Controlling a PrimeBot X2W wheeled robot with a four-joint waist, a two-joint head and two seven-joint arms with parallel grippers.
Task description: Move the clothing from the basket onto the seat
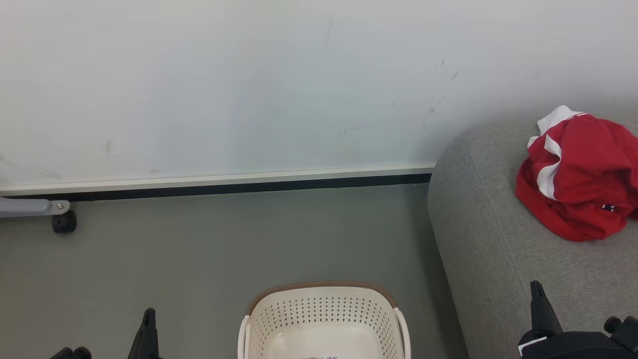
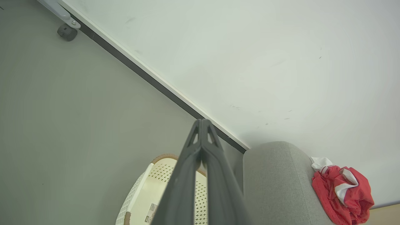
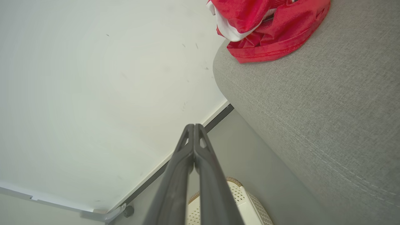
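Looking down from the head view, the red clothing point(image 1: 578, 174) with its white trim lies in a crumpled heap at the right edge of the frame. It rests on top of the grey seat point(image 1: 488, 259), well apart from the basket point(image 1: 319, 285) at bottom centre. What shows of the basket's floor is bare cream plastic, with only a printed label point(image 2: 151, 212) on it in the left wrist view. No red cloth can be seen inside, though its near part is cut off by the frame edge.

The left fingers point(image 2: 182, 181) are pressed together tip to tip, gripping nothing, and they point past the basket toward the wall point(image 1: 249, 89). The right fingers point(image 3: 173, 187) are closed the same way and equally empty. They hang by the seat's rounded edge at lower right of the head view.

By my reading the transfer step is done and this is the wrap-up. The next move calls for a look down into the hidden near part of the basket. If a piece lies there, one pair of fingers must spread, dip in and pinch it. If not, the arms can simply park.
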